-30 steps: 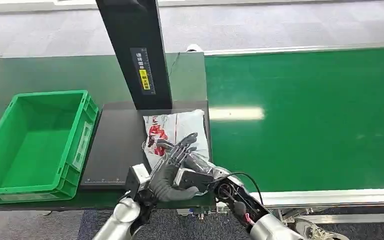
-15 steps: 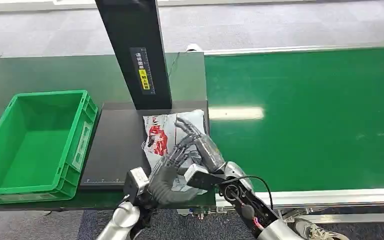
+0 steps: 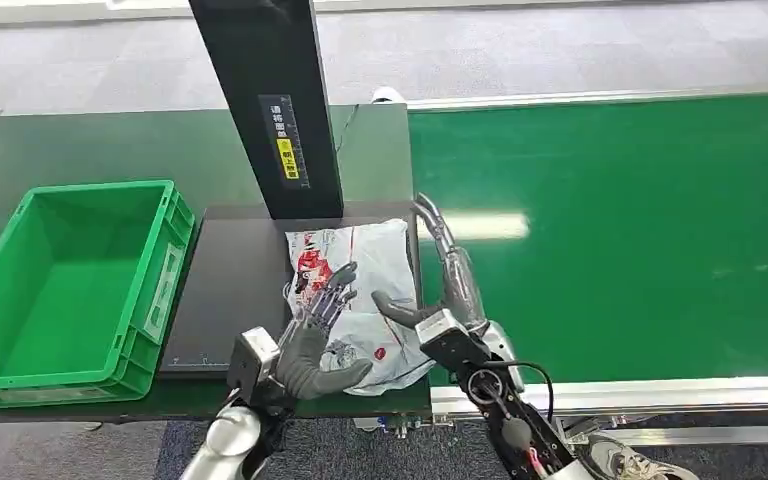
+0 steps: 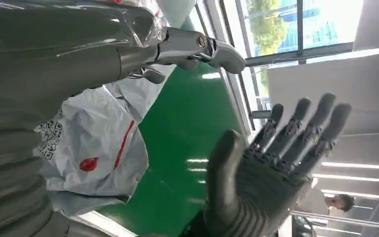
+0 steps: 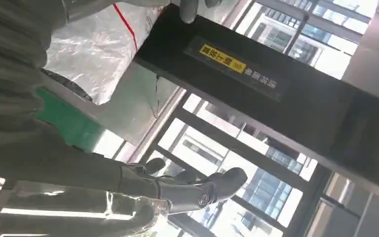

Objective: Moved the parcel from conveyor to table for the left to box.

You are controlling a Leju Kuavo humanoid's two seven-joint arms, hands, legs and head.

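Grey parcel [image 3: 360, 290] lies beside the black post [image 3: 270, 100]; right hand [image 3: 445, 280] spread, empty; left hand [image 3: 315, 335], fingers apart, should grip its near edge squarely

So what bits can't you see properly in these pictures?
- Parcel: its near-left part sits behind the left hand in the head view.
- Parcel's print and QR code: too small to read in any view.
- Black post: cut off by the head view's top edge.
- Green crate: its left corner runs off the frame.
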